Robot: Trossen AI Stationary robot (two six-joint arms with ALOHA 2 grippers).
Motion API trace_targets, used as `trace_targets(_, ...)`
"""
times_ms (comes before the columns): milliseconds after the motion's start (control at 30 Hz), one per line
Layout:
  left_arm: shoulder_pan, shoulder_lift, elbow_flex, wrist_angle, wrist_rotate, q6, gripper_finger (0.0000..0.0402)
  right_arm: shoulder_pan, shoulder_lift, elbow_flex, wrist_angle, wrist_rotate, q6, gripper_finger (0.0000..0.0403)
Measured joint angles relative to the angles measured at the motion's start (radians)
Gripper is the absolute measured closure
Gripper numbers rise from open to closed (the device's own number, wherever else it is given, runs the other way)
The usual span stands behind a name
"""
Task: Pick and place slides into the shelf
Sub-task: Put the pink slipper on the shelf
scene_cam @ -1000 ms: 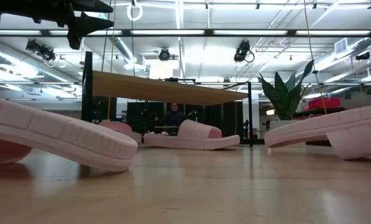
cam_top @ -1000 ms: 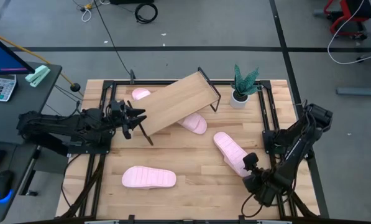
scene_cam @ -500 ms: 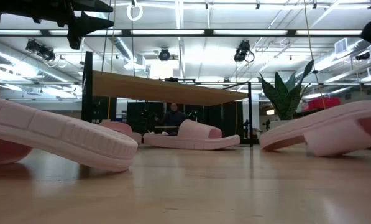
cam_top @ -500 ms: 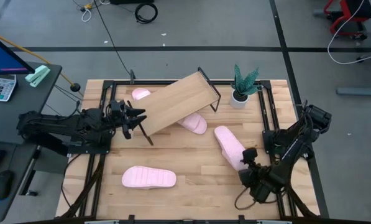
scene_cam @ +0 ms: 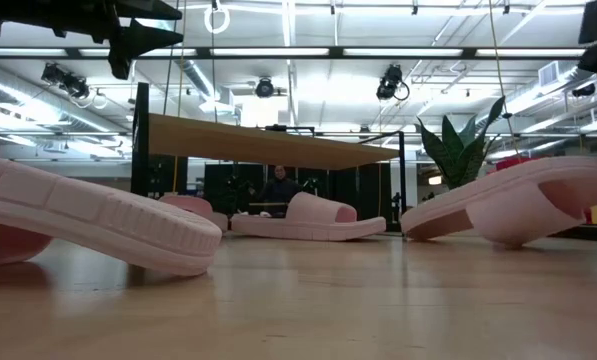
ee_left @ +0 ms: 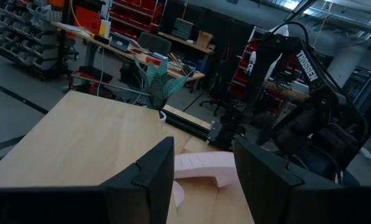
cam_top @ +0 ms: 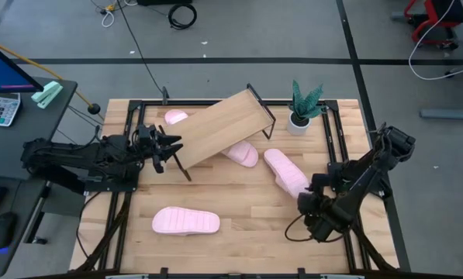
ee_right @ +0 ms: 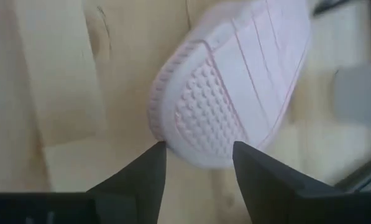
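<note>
The shelf (cam_top: 223, 128), a slanted wooden board on a black frame, stands at the far middle of the table. One pink slide (cam_top: 287, 173) lies sole up to the right of it, and my right gripper (cam_top: 307, 201) is part open at its near end. A second slide (cam_top: 243, 153) lies under the shelf's near edge. A third (cam_top: 175, 117) lies behind the shelf's left end, and another (cam_top: 186, 222) lies near the front left. My left gripper (cam_top: 171, 146) hovers level and open beside the shelf's left end, holding nothing (ee_left: 204, 149). My right gripper has its two fingers at the slide's rounded near end (ee_right: 194, 152). The fingers slant down from the table's near right. The ribbed sole faces up. The slide rests on its strap (scene_cam: 518, 238), with the near end raised.
A small potted plant (cam_top: 302, 108) stands at the far right, close to the shelf's right leg. Black rails (cam_top: 336, 139) run along the table's sides. A desk with a calculator (cam_top: 0, 108) stands off the left edge. Bare wood lies at the near middle.
My right gripper has moved toward the table's far side and rolled its wrist. The slide has slid with it toward the shelf, still sole up and resting on its strap.
</note>
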Motion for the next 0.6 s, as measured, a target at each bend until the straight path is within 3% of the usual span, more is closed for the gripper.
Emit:
trace_targets(167,0.000,0.000,0.000,0.000,0.000,0.023,0.0230,-0.014,0.000,0.021,0.011,-0.079,0.085,0.0208)
trace_targets(333,0.000,0.000,0.000,0.000,0.000,0.036,0.0230,-0.050,-0.001,0.043,-0.103,-0.126,0.278,0.0206)
trace_targets(433,0.000,0.000,0.000,-0.002,0.000,0.036,0.0230,-0.073,-0.002,0.068,-0.053,-0.209,0.254,0.0206)
trace_targets(600,0.000,0.000,0.000,-0.003,0.000,0.036,0.0230,-0.094,0.007,0.166,0.007,-0.226,0.103,0.0210)
